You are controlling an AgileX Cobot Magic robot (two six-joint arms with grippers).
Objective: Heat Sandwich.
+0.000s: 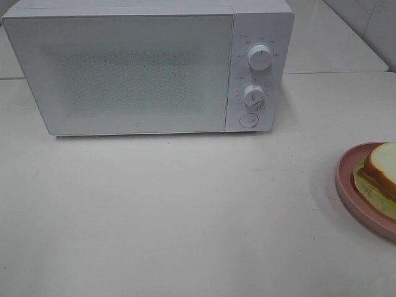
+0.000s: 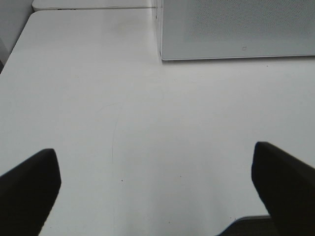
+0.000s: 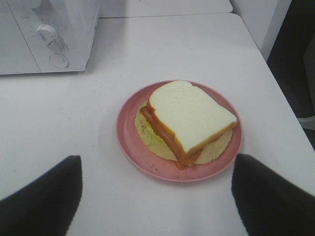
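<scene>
The sandwich [image 3: 189,120] has white bread, a reddish-brown filling and pale green lettuce. It lies on a pink round plate [image 3: 133,142]. In the exterior high view the sandwich [image 1: 380,170] and plate [image 1: 346,179] sit at the right edge, partly cut off. A white microwave [image 1: 148,68] stands at the back with its door shut; it also shows in the left wrist view [image 2: 236,29] and the right wrist view [image 3: 44,34]. My right gripper [image 3: 157,196] is open, a little short of the plate. My left gripper [image 2: 157,191] is open above bare table. Neither gripper shows in the exterior high view.
The microwave has two knobs [image 1: 260,57] [image 1: 254,94] and a round button [image 1: 248,120] on its right panel. The white table [image 1: 185,210] has its right edge [image 3: 275,83] near the plate. A seam to a second table [image 1: 334,72] runs behind.
</scene>
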